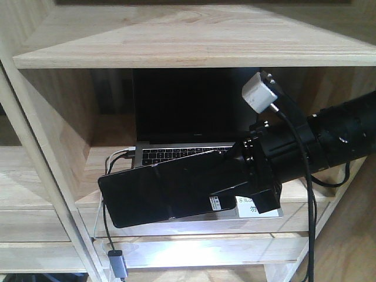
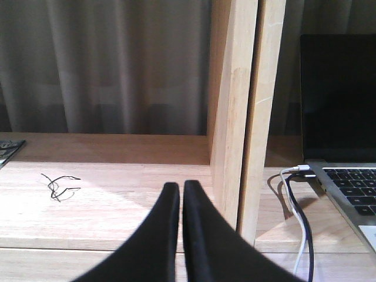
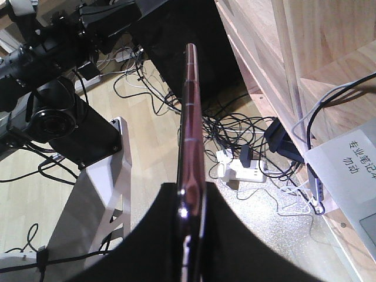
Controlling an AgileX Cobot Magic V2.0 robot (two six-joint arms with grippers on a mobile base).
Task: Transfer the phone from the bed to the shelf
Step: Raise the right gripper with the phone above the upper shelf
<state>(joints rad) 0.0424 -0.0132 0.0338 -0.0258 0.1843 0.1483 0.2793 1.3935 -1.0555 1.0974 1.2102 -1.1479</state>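
The phone (image 1: 170, 194), a glossy black slab with a small white sticker, hangs lengthwise in the air in front of the pale wood shelf (image 1: 188, 35), level with the compartment that holds a laptop. My right gripper (image 1: 247, 188) is shut on its right end. In the right wrist view the phone (image 3: 191, 117) shows edge-on with a pinkish rim, pinched between the black fingers of the right gripper (image 3: 192, 191). My left gripper (image 2: 180, 187) is shut with nothing in it, pointing level at the shelf from in front, left of an upright divider (image 2: 235, 117). The bed is out of view.
An open grey laptop (image 1: 182, 111) with a dark screen fills the compartment behind the phone, cables (image 2: 296, 200) plugged into its left side. A thin black wire loop (image 2: 59, 185) lies on the left board. Below, the floor has tangled cables and a white power strip (image 3: 241, 170).
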